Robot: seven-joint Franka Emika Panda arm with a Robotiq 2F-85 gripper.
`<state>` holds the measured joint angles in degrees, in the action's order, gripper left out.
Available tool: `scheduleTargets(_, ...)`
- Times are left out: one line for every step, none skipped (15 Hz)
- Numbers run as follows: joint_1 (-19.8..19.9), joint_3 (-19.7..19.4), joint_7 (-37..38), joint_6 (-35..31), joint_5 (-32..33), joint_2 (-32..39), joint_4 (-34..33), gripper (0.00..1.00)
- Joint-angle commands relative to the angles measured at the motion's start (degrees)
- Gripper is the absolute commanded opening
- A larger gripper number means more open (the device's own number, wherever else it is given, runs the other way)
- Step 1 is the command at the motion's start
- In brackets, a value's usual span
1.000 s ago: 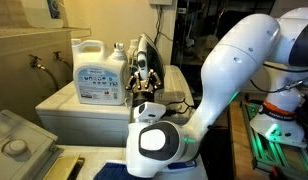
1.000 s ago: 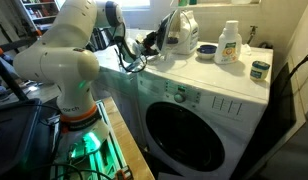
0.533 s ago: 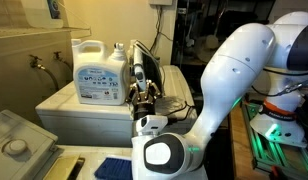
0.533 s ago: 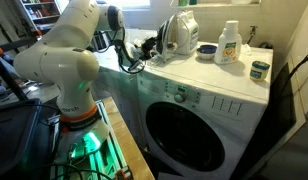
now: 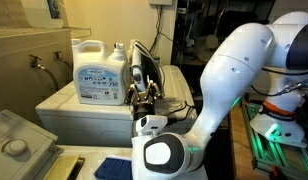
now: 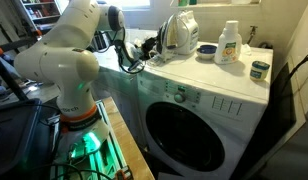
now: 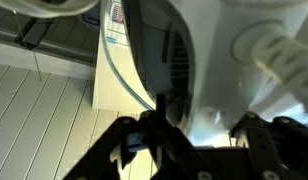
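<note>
the jaws sit at the lower rear end of a clothes iron (image 5: 140, 62) that stands upright on its heel on top of a washing machine (image 6: 209, 105). in the wrist view the two fingers (image 7: 131, 150) stand partly apart, with the iron's dark and white body (image 7: 164, 50) running down between them. whether the pads press on it i cannot tell. in an exterior view a big white detergent jug (image 5: 96, 72) stands just beside the iron at its 9 o'clock. in an exterior view a smaller bottle (image 6: 229, 42) stands at the iron's 3 o'clock, with a low blue dish (image 6: 207, 50) between the two. a small blue-lidded jar (image 6: 259, 70) stands at the bottle's 4 o'clock, near the machine's edge
</note>
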<state>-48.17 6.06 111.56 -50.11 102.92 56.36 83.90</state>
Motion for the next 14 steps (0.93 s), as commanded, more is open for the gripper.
scheduleTargets(1.18, 1.17, 2.04, 1.86, 1.28, 2.37, -0.69, 0.88)
scheduleTargets(1.21, 1.24, 2.47, 1.92, 1.27, 2.34, -0.71, 0.95)
scheduleTargets(1.23, 1.27, 2.84, 1.97, 1.23, 2.25, -0.58, 1.0)
scheduleTargets(1.29, 1.34, 3.34, 2.04, 1.09, 2.23, -0.58, 1.0)
scheduleTargets(1.32, 1.4, 3.72, 2.07, 1.09, 2.17, -0.48, 1.0)
scheduleTargets(1.52, 1.63, 4.0, 1.87, 0.8, 2.03, -0.38, 1.0)
scheduleTargets(1.81, 2.04, 4.35, 1.69, 0.27, 1.91, -0.47, 1.0)
scheduleTargets(2.21, 2.56, 4.61, 1.39, -0.35, 1.72, -0.56, 1.0)
scheduleTargets(2.44, 2.84, 4.7, 1.27, -0.49, 1.68, -0.53, 1.0)
scheduleTargets(2.66, 3.04, 4.72, 1.16, -0.39, 1.72, -0.47, 1.0)
scheduleTargets(2.82, 3.31, 4.66, 0.89, -0.21, 1.76, -0.38, 1.0)
scheduleTargets(3.01, 3.56, 4.57, 0.76, -0.23, 1.78, -0.39, 1.0)
scheduleTargets(3.19, 3.76, 4.6, 0.53, -0.17, 1.75, -0.34, 1.0)
scheduleTargets(3.42, 4.04, 4.66, 0.19, -0.15, 1.71, -0.34, 1.0)
